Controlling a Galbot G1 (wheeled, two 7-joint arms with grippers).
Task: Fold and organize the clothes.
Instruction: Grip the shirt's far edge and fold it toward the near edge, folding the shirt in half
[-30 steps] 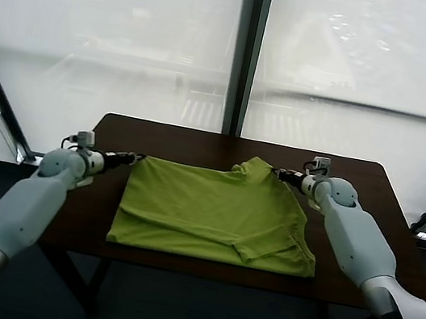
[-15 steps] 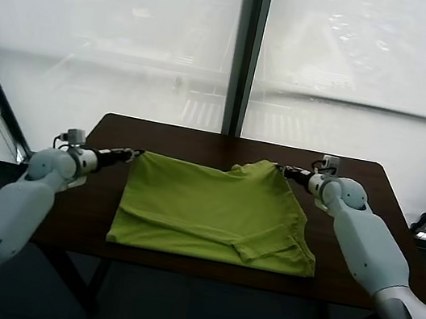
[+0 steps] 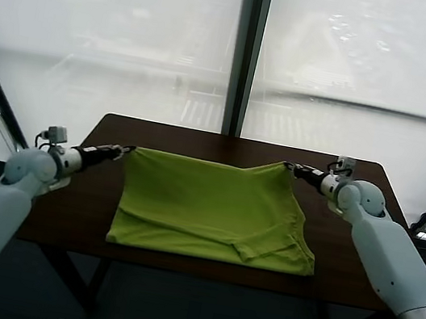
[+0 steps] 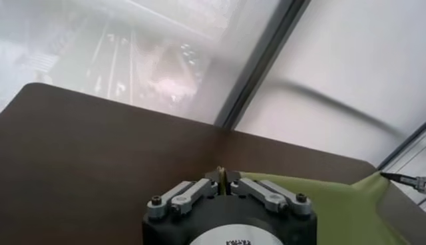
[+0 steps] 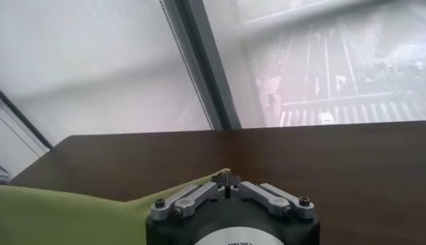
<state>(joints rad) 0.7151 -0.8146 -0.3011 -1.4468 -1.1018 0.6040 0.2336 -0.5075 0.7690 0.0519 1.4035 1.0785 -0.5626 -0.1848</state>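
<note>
Right now I'm watching the lime-green T-shirt (image 3: 213,209) lying partly folded across the middle of the dark table (image 3: 358,172), its far edge pulled taut between my two arms and lifting off the wood at both far corners. I'm pinching its far-left corner with the left gripper (image 3: 123,149), fingers clamped tight on the cloth, and I'm holding its far-right corner with the right gripper (image 3: 291,167), likewise closed on the fabric, each arm reaching in from its own side.

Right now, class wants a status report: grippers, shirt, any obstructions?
Left gripper shut on shirt, far-left corner. Right gripper shut on far-right corner. Far edge pulled taut over table. Nothing in the way.
</note>
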